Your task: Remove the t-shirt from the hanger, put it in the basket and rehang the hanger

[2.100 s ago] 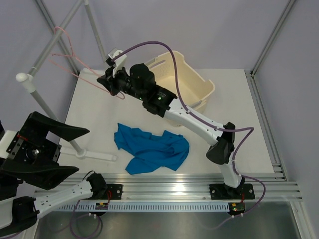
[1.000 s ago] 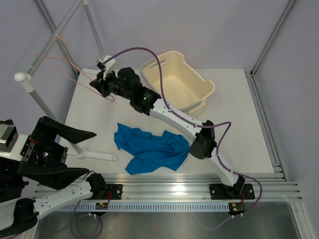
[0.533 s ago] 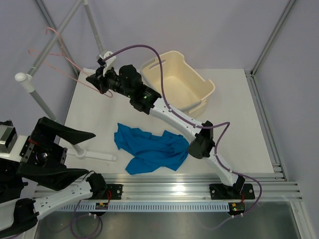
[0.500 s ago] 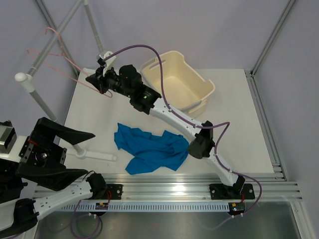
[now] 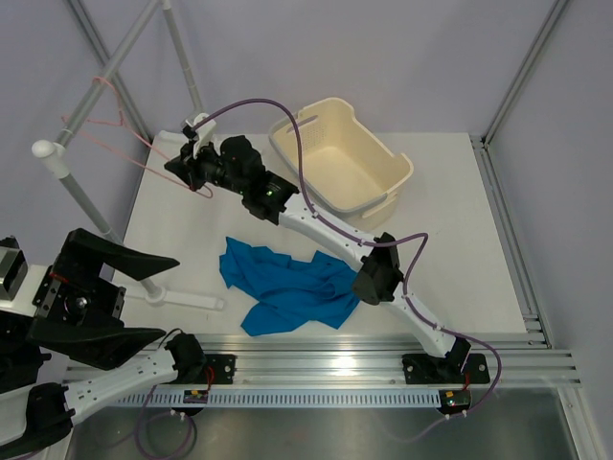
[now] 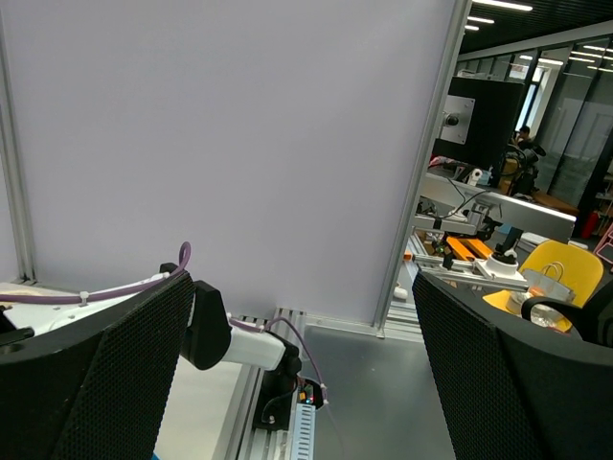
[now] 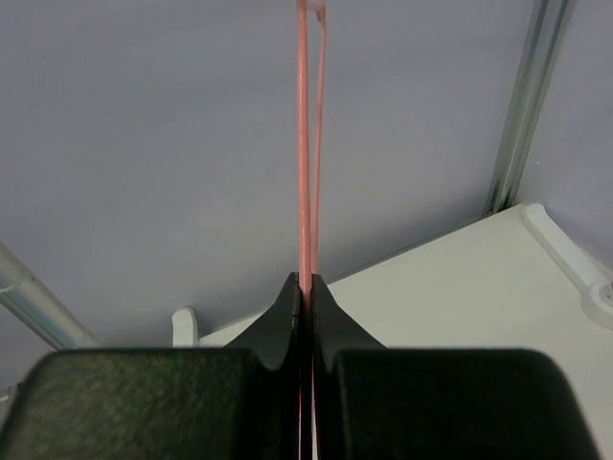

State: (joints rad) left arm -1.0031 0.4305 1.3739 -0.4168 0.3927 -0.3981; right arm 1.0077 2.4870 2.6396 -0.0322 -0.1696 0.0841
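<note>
Pale lavender panels wall in a smooth white table (image 5: 182,225) in the top view. On its near half the t-shirt (image 5: 292,286) lies off the wire, a soft, bright blue heap of rumpled folds. At the far side a cream plastic basket (image 5: 397,158) with slotted walls stands tilted. The hanger (image 5: 94,123), thin pale pink wire bent into a triangle, hangs by its curved hook on a grey metal rack pole (image 5: 134,43) at the far left. The right gripper (image 5: 184,168) reaches across and pinches the wire's lower corner. The left gripper (image 5: 170,295) sits at the near left, its black fingers spread wide and empty.

The left wrist view shows that gripper (image 6: 305,287) gaping, with mesh-textured pads (image 6: 96,383) on either side of a flat grey wall.

From the right wrist, the gripper (image 7: 303,287) has its matte black tips pressed together on two strands of pink wire (image 7: 303,144), which run straight up and out of view.
</note>
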